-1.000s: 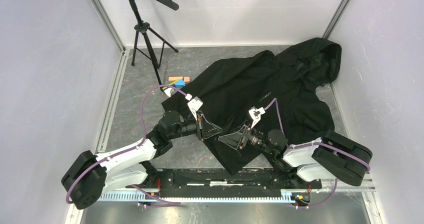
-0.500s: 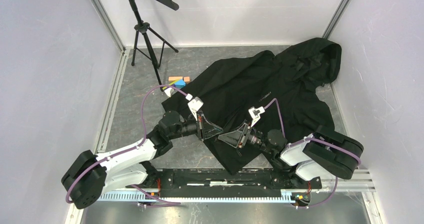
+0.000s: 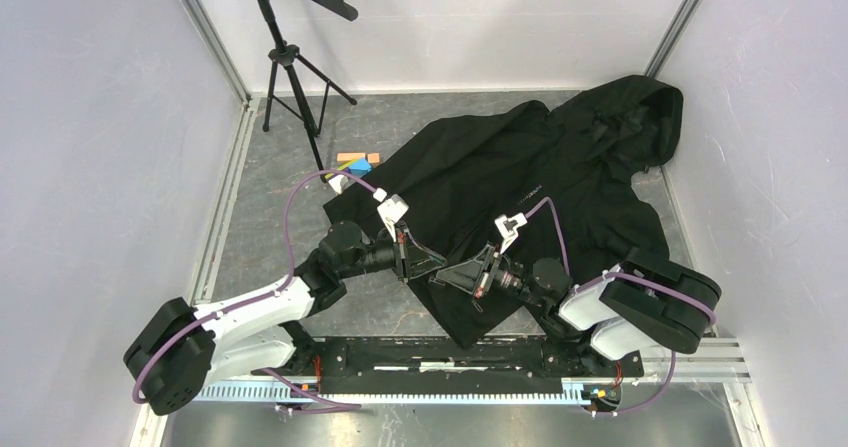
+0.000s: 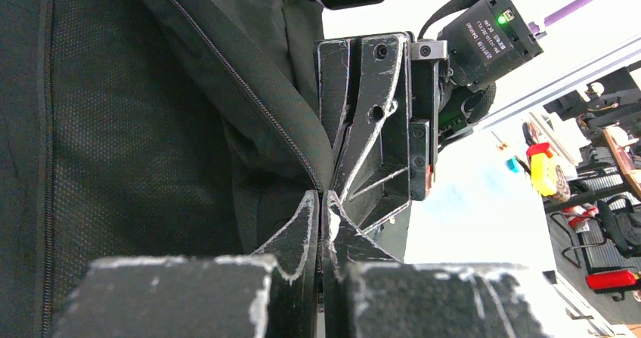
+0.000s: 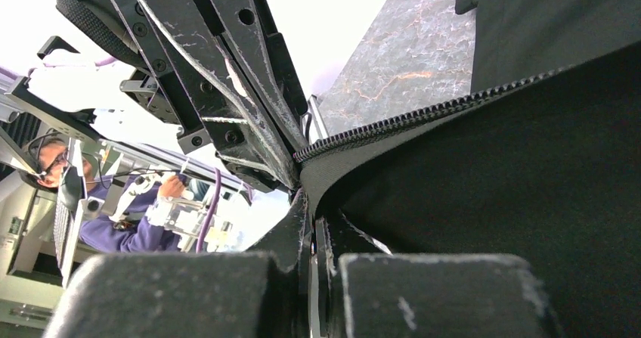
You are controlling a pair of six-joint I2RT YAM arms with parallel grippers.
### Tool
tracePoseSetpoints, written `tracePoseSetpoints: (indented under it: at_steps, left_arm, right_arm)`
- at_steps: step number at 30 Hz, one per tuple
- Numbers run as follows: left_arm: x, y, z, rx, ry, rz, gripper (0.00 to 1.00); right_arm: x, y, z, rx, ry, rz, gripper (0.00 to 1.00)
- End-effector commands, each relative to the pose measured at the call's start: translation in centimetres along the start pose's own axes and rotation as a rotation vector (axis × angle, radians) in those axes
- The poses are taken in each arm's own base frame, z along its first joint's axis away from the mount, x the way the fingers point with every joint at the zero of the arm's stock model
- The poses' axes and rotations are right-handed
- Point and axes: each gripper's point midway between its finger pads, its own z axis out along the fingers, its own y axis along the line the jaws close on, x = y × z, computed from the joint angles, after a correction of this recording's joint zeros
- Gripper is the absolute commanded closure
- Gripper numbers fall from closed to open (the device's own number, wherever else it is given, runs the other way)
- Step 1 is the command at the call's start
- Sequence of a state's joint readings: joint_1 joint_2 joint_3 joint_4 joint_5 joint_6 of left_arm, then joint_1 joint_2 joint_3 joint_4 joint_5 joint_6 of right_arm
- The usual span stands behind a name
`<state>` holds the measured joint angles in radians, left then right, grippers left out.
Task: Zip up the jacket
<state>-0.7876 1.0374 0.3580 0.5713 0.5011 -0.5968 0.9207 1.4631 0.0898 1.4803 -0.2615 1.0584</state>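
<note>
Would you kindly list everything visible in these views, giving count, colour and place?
jacket: one, black, spread over the table's right half
table: one, grey marbled, under everything
tripod stand: one, black, far left
blocks: small cluster, orange and blue, by the jacket's left edge
person: one, purple top, background of right wrist view
left pincer: one, black, shut on the jacket's zip edge
right pincer: one, black, shut on the jacket's zip edge

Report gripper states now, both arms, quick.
Left gripper: shut on the jacket, at its front edge.
Right gripper: shut on the jacket, just beside the zipper teeth.
</note>
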Motion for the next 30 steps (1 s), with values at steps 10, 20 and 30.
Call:
tracePoseSetpoints:
  at_steps: [10, 20, 30]
  left_arm:
    - [-3.1, -2.1, -0.9, -0.019, -0.071, -0.042, 0.01]
    - [-0.9, 3.3, -5.7, -0.581, 0.284, -0.129, 0.0]
    - [-2.5, 10.3, -6.0, -0.906, 0.615, 0.121, 0.0]
  right_arm:
    - [-1.5, 1.3, -2.8, -0.076, -0.105, -0.282, 1.0]
    - [1.0, -2.9, -5.2, 0.065, 0.01, -0.433, 1.0]
    - [1.5, -3.3, -6.2, 0.068, 0.012, -0.468, 1.0]
